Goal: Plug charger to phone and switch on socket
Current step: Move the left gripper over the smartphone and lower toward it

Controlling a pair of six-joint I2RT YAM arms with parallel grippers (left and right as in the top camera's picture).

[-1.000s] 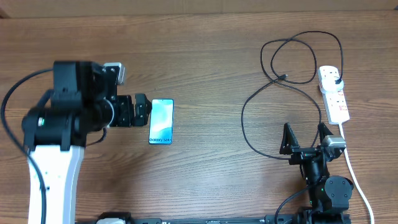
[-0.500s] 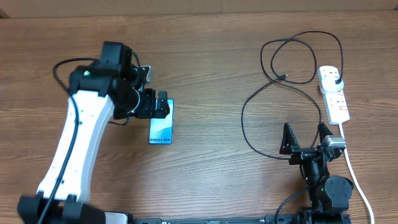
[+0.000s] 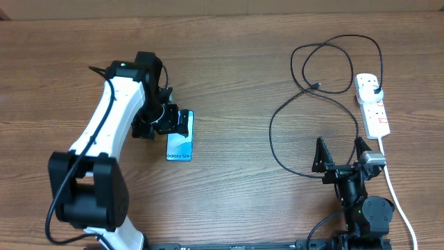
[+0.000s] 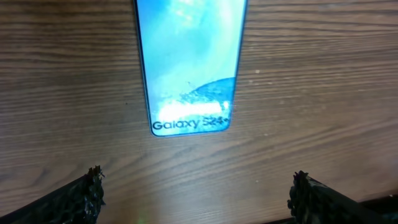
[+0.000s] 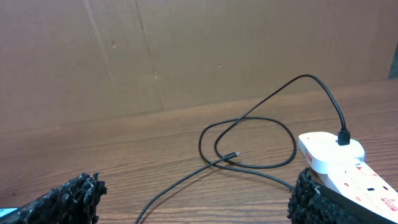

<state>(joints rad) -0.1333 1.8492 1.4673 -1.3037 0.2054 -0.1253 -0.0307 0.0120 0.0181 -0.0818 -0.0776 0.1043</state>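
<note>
Am hovering left hand point(image 3: 182, 119), fingers spread wide, over far end of Galaxy S24 phone point(image 3: 180, 139), which is lying flat on desk point(image 3: 229, 55). Right hand point(image 3: 340, 154) is sitting released near socket point(image 3: 372, 104). Charger point(image 3: 272, 132) is sitting plugged into it, tip lying loose on desk.

A brown wood-grain table point(image 3: 229, 62) fills the overhead view; at 12 o'clock, a creased cardboard wall point(image 5: 155, 56) rises behind it.
</note>
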